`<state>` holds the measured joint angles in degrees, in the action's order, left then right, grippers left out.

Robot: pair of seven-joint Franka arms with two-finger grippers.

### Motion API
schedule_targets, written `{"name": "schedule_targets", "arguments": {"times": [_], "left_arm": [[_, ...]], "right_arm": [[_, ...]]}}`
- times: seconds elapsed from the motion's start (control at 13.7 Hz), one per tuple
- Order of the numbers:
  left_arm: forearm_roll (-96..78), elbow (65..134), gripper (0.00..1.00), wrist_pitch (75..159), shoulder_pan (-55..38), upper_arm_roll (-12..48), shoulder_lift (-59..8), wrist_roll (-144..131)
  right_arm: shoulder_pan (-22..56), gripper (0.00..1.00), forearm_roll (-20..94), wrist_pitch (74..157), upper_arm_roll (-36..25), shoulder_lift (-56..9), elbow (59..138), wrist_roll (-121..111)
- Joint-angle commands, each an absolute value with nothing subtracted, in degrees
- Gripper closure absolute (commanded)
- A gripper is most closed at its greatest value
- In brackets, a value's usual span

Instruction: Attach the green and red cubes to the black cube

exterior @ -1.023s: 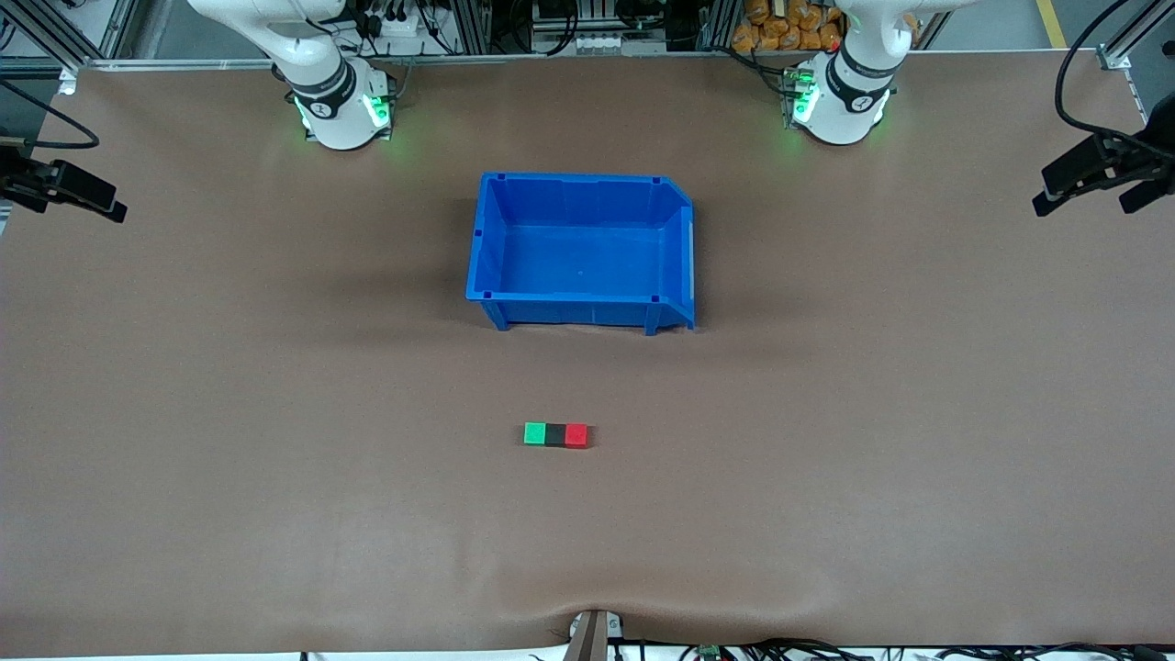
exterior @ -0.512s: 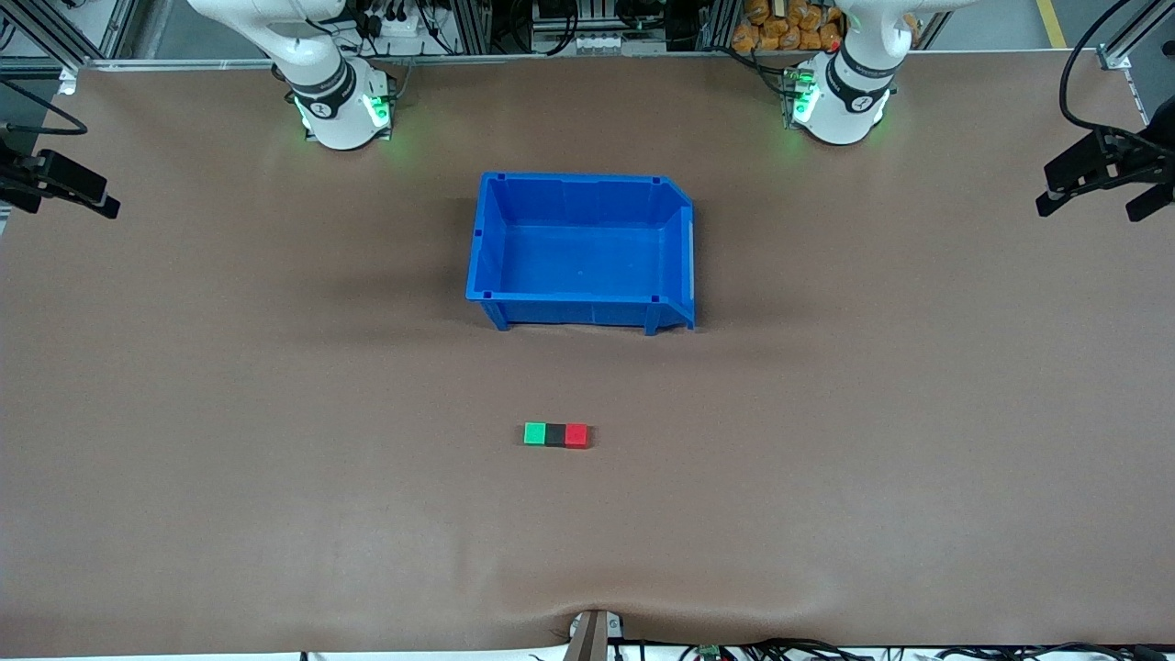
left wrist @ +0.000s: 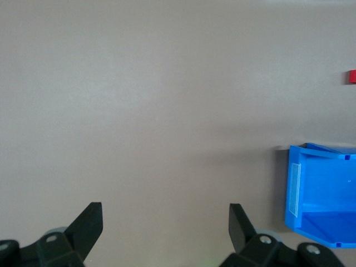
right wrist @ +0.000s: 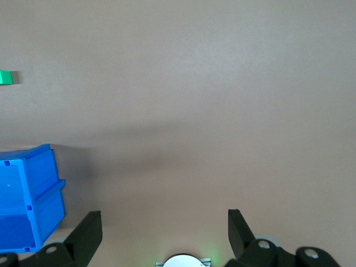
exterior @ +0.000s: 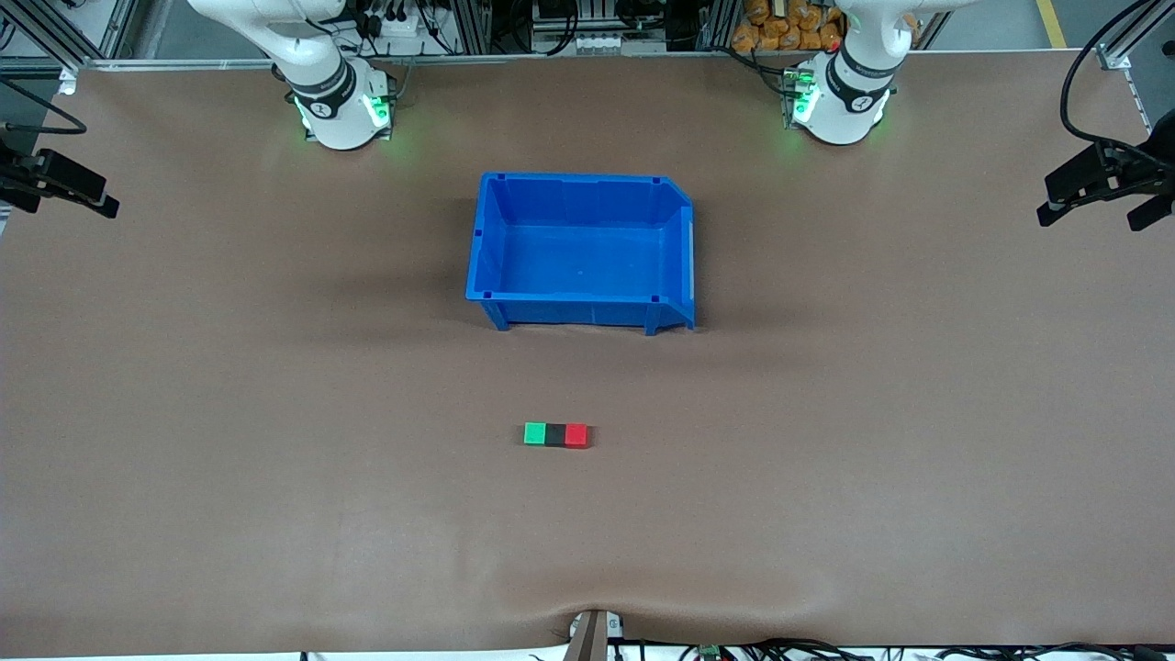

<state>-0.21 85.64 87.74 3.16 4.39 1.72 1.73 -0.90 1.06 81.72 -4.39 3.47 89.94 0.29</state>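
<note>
Cubes sit joined in one row on the surface, at six o'clock from the bin (exterior: 582, 252) and nearer the front camera: green cube (exterior: 534, 433) touching black cube (exterior: 555, 434), red cube (exterior: 576, 435) touching its other face. They look light, rigid and smooth-sided; I judge the row best gripped across its long flanks. All three are plain, matte and equal in size. My left pincer (left wrist: 166, 221) hangs wide open and empty over the table's left-arm end; my right pincer (right wrist: 165, 225), equally spread and empty, waits over the right-arm end.
</note>
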Motion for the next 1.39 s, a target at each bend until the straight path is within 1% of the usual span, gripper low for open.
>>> {"name": "schedule_targets", "arguments": {"times": [0.0, 0.44, 1.32], "left_arm": [[0.44, 84.37, 0.0, 86.05, 3.34, 5.01, 1.32, -5.22], [0.53, 84.29, 0.0, 85.87, 3.43, 5.1, 0.88, -3.34], [0.97, 84.46, 0.0, 85.25, 3.16, 5.19, 0.18, -4.04]], "right_arm": [[-2.11, 0.0, 2.11, 80.95, -3.87, 3.34, 89.21, -0.79], [-1.14, 0.0, 2.02, 81.12, -3.52, 3.08, 89.74, 0.0], [-2.46, 0.0, 1.41, 80.86, -3.96, 3.16, 89.65, -0.53]]}}
